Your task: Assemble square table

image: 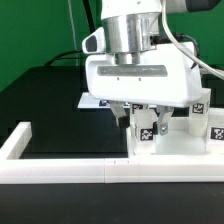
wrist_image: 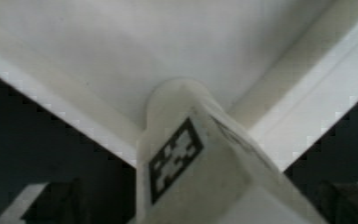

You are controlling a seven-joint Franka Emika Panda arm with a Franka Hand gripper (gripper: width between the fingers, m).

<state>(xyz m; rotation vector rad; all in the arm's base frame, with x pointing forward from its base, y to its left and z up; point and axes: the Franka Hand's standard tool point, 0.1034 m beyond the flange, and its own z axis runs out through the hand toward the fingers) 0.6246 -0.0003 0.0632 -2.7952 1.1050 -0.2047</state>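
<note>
1. Now look at the exterior view: your tool (image: pixel 143 118) hangs at about the centre of the frame, pointing straight down from the arm's white wrist housing (image: pixel 138 75).
2. Between its two dark fingers (image: pixel 128 112) stands a small white leg block (image: pixel 147 130) with a black-and-white tag on its face; the block sits upright just below the fingertips.
3. The fingers stand clear of the block, so the tool is open and holds nothing.
4. The square tabletop (image: pixel 190 140) lies on the black counter (image: pixel 50 100) at roughly four o'clock from the frame's centre, its raised rim white, with the leg block standing on or against its near part.
5. More tagged white blocks (image: pixel 199 107) stand at three o'clock, beside the wrist housing.
6. A long white border rail (image: pixel 60 170) runs along the six o'clock edge and turns up toward nine o'clock.
7. A flat white sheet (image: pixel 90 102) lies on the counter just behind the tool.
8. In the wrist view, the leg block (wrist_image: pixel 190 150) rises tilted through the middle, its tag facing you, with white tray surfaces (wrist_image: pixel 140 50) behind it.
</note>
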